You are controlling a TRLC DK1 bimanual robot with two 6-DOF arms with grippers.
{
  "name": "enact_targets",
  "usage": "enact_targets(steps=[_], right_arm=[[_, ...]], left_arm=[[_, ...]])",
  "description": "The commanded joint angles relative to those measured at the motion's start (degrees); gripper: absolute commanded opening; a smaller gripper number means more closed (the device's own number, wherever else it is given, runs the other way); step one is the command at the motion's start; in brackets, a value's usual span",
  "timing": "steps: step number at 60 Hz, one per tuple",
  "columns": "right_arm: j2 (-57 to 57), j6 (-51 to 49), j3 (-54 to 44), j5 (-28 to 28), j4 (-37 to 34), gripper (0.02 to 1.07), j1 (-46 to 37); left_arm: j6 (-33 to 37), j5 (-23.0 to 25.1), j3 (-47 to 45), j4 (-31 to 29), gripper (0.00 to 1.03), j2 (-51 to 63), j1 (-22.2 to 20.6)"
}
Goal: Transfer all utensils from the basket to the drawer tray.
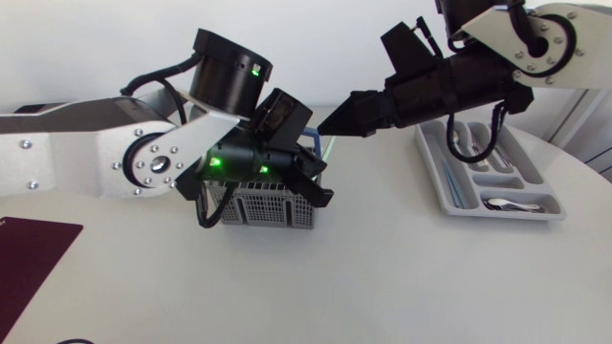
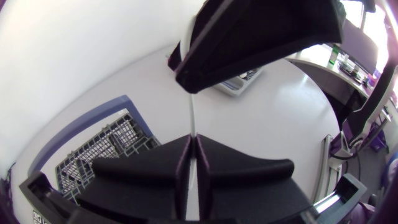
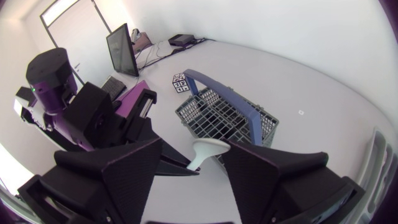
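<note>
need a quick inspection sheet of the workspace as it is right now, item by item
surface: white table, no spills seen
job's things: grey basket with blue handle; drawer tray holding spoons; white utensil held up between both grippers
clutter: dark red mat at the table's edge
grippers: left gripper shut on the white utensil; right gripper open, fingers either side of its broad end
cables: black cable on the left arm; black loop under the right arm
surroundings: monitor, keyboard and door beyond the table
</note>
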Motion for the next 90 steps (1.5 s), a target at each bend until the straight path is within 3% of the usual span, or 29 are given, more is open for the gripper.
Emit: enact_targets(steps=[1, 23, 42, 62, 65, 90], right_arm=[[3.31, 2.76, 2.82, 0.12, 0.14, 0.61, 0.17], [7.09, 3.99, 3.96, -0.67, 3.04, 0.56, -0.27], [8.14, 4.79, 3.09, -0.58, 5.94, 0.29, 0.17], [8.41, 5.22, 2.38, -0.67, 6.82, 0.26, 0.44], [8.41, 5.14, 2.38, -0.67, 6.82, 0.2, 0.44], [9.02, 4.87, 2.12, -1.64, 6.99, 0.08, 1.05]], left_arm=[[-1.62, -1.45, 2.08, 1.22, 0.03, 1.16, -0.08], [-5.14, -1.63, 3.05, 2.89, 0.03, 1.87, 3.09], [-6.37, -1.63, 3.32, 3.59, 0.03, 3.01, 3.7], [-7.16, -1.54, 3.4, 3.68, 0.03, 2.92, 4.05], [-7.25, -1.54, 3.4, 3.68, 0.03, 2.92, 4.05], [-7.6, -1.45, 3.32, 3.68, 0.07, 2.66, 4.05]])
